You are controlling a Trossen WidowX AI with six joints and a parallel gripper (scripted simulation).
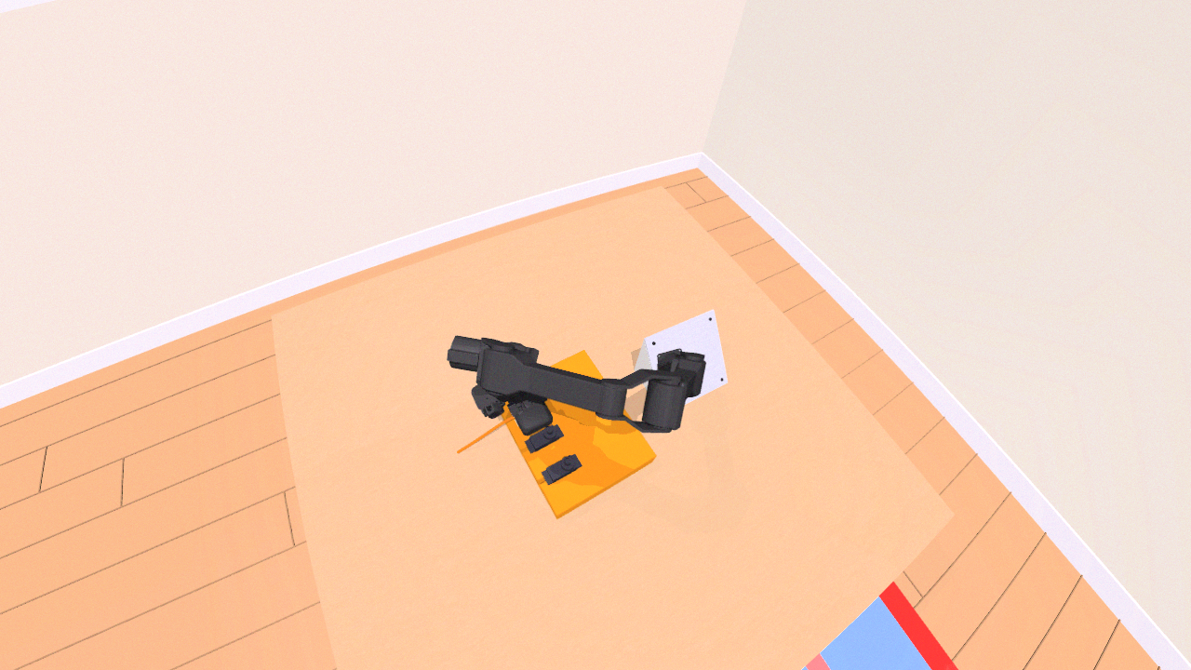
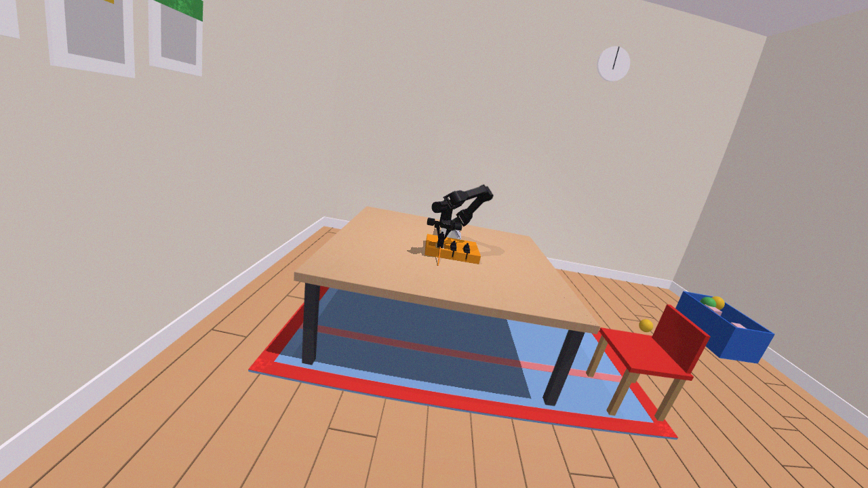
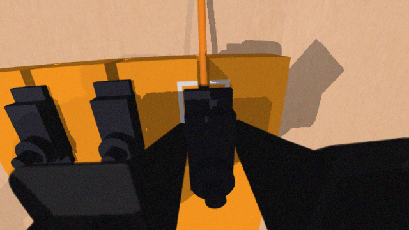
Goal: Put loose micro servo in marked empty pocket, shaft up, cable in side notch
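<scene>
My gripper [image 3: 209,128] [image 2: 441,241] is shut on the black micro servo [image 3: 209,144] and holds it over the marked pocket, its body seeming slightly above the deck [image 3: 259,71] [image 1: 620,462] [image 2: 475,259]. The servo's shaft end faces up toward the wrist camera. The white pocket outline [image 3: 188,84] shows at the far and left sides; the servo and fingers hide the rest. The orange cable [image 3: 202,38] [image 1: 481,438] [image 2: 438,261] runs straight out over the side notch and past the deck edge. Whether the ears touch the deck is hidden.
Two fitted servos stand in the deck, the nearer one [image 3: 112,112] [image 1: 545,438] [image 2: 453,247] close beside my left finger, the other [image 3: 25,121] [image 1: 562,468] [image 2: 466,249] farther along. A pale box with dark corner dots [image 1: 709,337] stands under the arm. The wooden table [image 1: 399,533] [image 2: 376,272] bears everything.
</scene>
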